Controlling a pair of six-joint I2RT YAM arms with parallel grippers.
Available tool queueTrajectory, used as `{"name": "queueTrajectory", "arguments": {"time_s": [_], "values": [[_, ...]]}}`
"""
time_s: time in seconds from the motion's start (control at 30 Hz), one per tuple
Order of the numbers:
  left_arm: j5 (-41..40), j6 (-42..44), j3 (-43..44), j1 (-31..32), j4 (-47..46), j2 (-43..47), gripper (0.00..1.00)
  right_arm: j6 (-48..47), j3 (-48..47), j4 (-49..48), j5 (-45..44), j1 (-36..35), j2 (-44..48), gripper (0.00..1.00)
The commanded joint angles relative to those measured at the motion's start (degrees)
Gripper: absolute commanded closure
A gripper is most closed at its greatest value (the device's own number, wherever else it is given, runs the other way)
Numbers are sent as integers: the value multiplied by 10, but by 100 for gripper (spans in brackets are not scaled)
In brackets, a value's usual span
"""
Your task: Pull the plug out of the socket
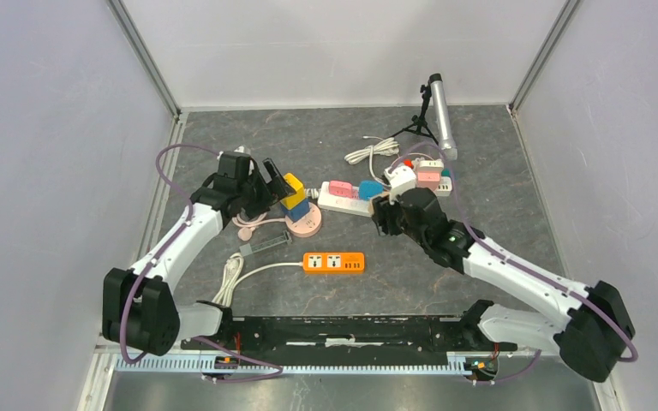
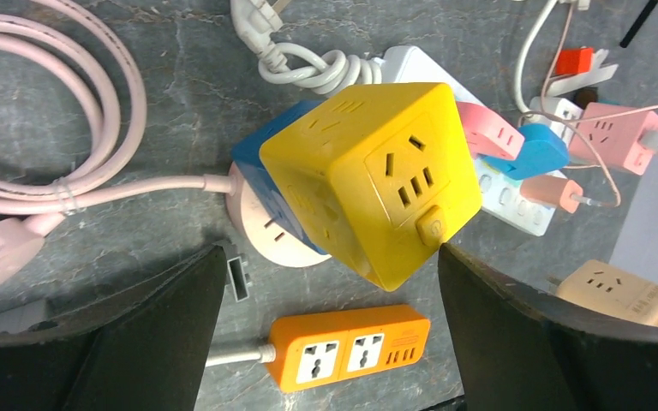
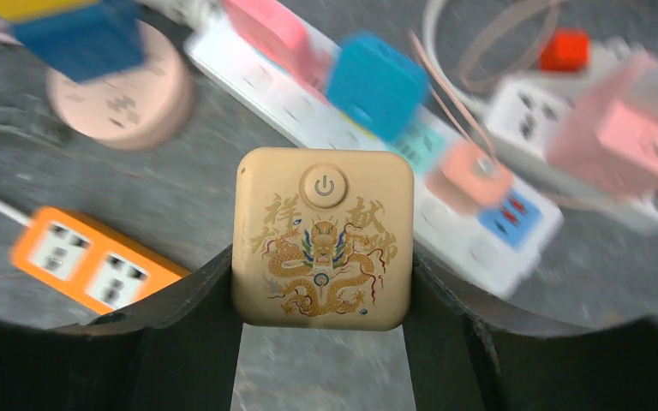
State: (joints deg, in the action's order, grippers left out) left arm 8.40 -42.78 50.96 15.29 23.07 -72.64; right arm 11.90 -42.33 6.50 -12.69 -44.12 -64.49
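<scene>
Beige cube point(image 3: 321, 227) in right hand point(image 3: 321, 261) | white strip point(image 3: 467, 248) close behind

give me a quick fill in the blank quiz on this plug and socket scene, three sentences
1. The right gripper has its jaws shut on a beige cube printed with a gold ____.
2. The yellow cube is stacked on a ____ cube.
3. The two-outlet power strip lying nearest the arm bases is coloured ____.
Missing words: dragon; blue; orange.

Grey marbled tabletop point(image 1: 308, 137), plain pale walls point(image 1: 43, 128), even light
</scene>
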Motion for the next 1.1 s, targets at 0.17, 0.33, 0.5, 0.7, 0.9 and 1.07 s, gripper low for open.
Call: {"name": "queueTrajectory", "arguments": {"time_s": [0.17,0.33,0.5,0.7,0.9,1.07], "values": [[-36,57,62,2,79,-3,0,96,85,165,-179,53,96,100],[-36,69,74,2,81,12,0,99,101,215,-256,77,78,100],[-45,91,90,1,90,21,0,106,83,255,-294,97,15,79],[-47,100,88,1,95,20,0,95,64,254,-276,100,-50,70],[-46,110,96,0,103,24,0,55,43,224,-201,100,-51,19],[-44,123,108,-1,109,22,0,17,9,200,-87,100,-28,11]]}}
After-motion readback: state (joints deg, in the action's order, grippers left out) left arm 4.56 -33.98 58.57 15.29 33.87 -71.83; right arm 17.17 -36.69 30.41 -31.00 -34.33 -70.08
